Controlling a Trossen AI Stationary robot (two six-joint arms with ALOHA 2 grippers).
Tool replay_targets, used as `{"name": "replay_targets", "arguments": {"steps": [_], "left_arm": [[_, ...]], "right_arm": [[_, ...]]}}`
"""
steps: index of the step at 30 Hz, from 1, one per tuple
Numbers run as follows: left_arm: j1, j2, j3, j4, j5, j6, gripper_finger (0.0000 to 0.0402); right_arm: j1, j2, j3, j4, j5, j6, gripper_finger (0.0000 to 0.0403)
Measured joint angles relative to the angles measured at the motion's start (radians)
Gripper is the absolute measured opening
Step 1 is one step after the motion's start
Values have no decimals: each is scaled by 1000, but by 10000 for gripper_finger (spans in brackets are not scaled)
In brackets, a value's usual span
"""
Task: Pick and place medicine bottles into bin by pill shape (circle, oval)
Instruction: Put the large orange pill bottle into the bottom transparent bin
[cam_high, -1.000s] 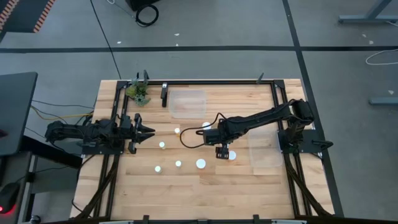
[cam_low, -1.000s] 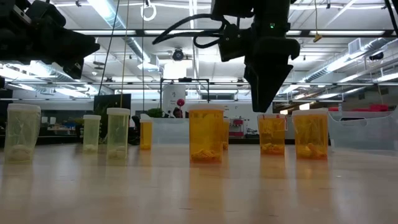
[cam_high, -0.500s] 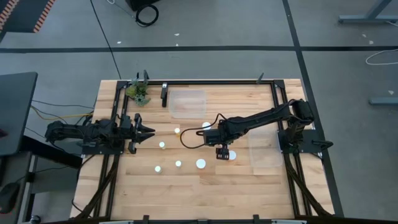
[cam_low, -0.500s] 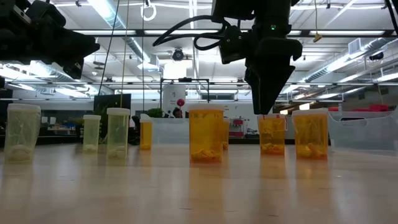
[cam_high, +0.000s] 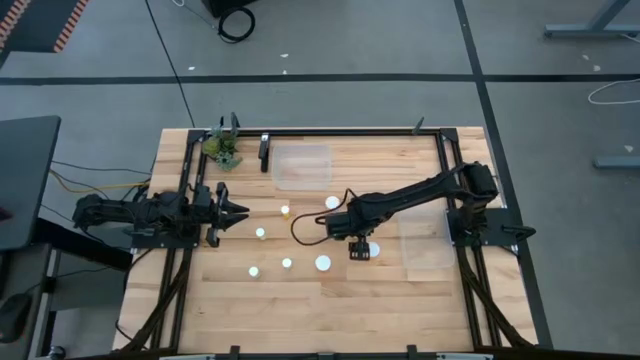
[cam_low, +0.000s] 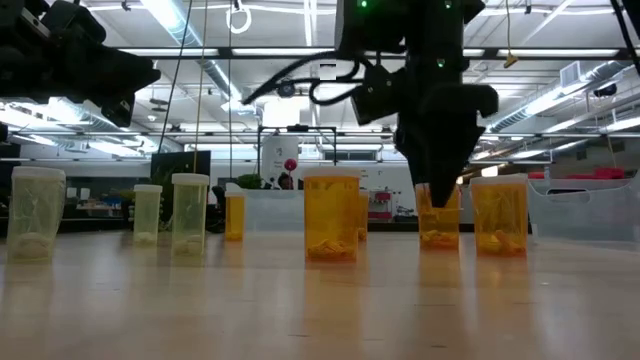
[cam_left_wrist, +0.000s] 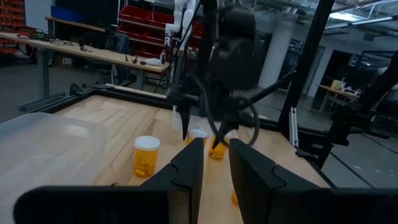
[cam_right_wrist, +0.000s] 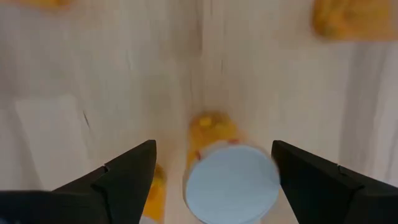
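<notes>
Medicine bottle (cam_right_wrist: 231, 175) sits between the right hand's (cam_right_wrist: 211, 168) spread fingers, its lower body showing beyond its cap.

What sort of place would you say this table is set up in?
Probably a robotics lab or workshop: concrete floor with taped lines, red parts bins on shelves, and workbenches behind the table.

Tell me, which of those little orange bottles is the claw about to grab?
The white-capped bottle standing directly under the right gripper, between its open fingers. The other bottles stand off to the sides, away from it.
</notes>
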Motion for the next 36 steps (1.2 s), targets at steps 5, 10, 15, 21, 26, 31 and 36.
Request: {"name": "replay_targets", "arguments": {"steps": [5, 10, 15, 21, 26, 31, 36], "left_arm": [[0, 0, 0, -5, 1, 0, 92], [0, 0, 0, -2, 0, 0, 86], [0, 0, 0, -2, 0, 0, 80], [0, 0, 0, -2, 0, 1, 86], [0, 0, 0, -2, 0, 1, 91], [0, 0, 0, -2, 0, 1, 87], [0, 0, 0, -2, 0, 0, 83]], "right_arm": [[-2, 24, 0, 2, -1, -23, 317], [-8, 25, 0, 0, -1, -20, 309], [-7, 25, 0, 0, -1, -20, 284], [-7, 25, 0, -17, -1, -20, 247], [-8, 25, 0, -17, -1, -19, 227], [-14, 24, 1, -20, -3, -17, 225], [-29, 11, 13, -47, -6, -16, 225]]}}
